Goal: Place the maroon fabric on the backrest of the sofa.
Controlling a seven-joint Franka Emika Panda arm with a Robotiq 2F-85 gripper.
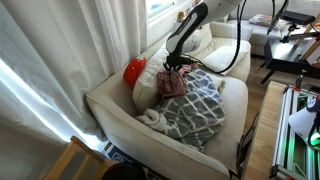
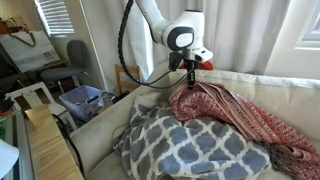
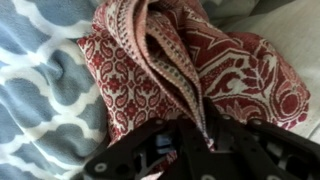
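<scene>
Maroon fabric (image 2: 220, 112): gathered into a peak, lower folds spread over blue-and-white blanket (image 2: 180, 150), just in front of sofa backrest (image 2: 270, 85). Pincer (image 2: 190, 70): clenched on that peak, as confirmed in wrist view. Judged step: grasp; not yet placed. Next: raise enough to free lower folds from the blanket, carry over the backrest top edge, lower, then release to leave it draped across.

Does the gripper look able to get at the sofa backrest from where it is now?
Probably yes. The gripper, shut on the maroon fabric, hangs close in front of the backrest. Nothing stands between them; the grey blanket lies lower, on the seat.
</scene>
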